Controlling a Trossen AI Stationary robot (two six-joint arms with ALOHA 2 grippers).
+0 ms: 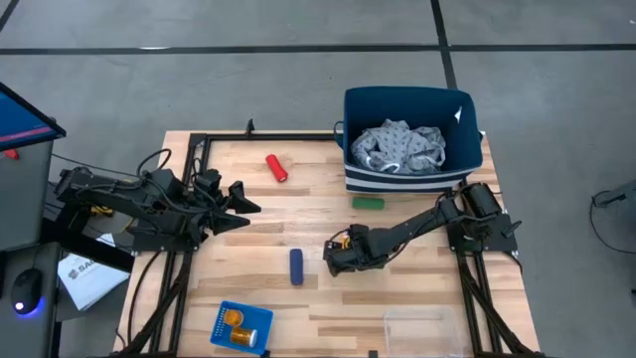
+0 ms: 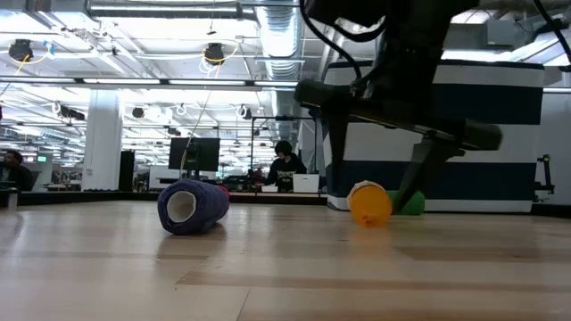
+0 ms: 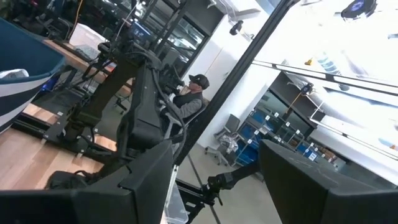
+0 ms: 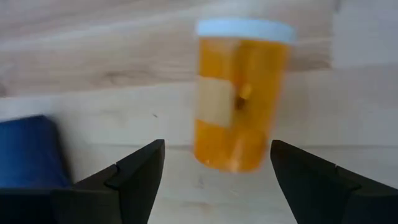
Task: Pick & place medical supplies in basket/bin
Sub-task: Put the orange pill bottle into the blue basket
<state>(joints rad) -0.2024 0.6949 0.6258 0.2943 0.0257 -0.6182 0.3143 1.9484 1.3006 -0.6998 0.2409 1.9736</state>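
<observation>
**Orange pill bottle lying loose before the parted right gripper**

Nearest the right wrist camera, an orange pill bottle (image 4: 239,93) with a white cap is seen lying on the wooden table (image 1: 417,288), just ahead of the right gripper (image 4: 216,171). Its two dark fingers (image 4: 134,177) are spread wide, one to each side of the bottle, and nothing is held between them. From overhead, the right gripper (image 1: 336,256) is found low over the middle of the table, close beside the dark blue cylinder (image 1: 296,266). In the level view the bottle (image 2: 369,202) rests on the boards under the arm, with the blue cylinder (image 2: 193,206) lying apart from it.

The green cylinder (image 1: 368,203) lies just in front of the navy striped bin (image 1: 409,179), in which the grey patterned cloth (image 1: 402,147) is heaped. The red cylinder (image 1: 276,167) lies apart, toward the far edge. Two more orange bottles (image 1: 238,328) are held in the small blue basket (image 1: 221,328) at the near edge, and the clear tray (image 1: 417,330) stands near the same edge.

The left gripper (image 1: 238,207) is held at the table's left side, its fingers apart and empty.
</observation>
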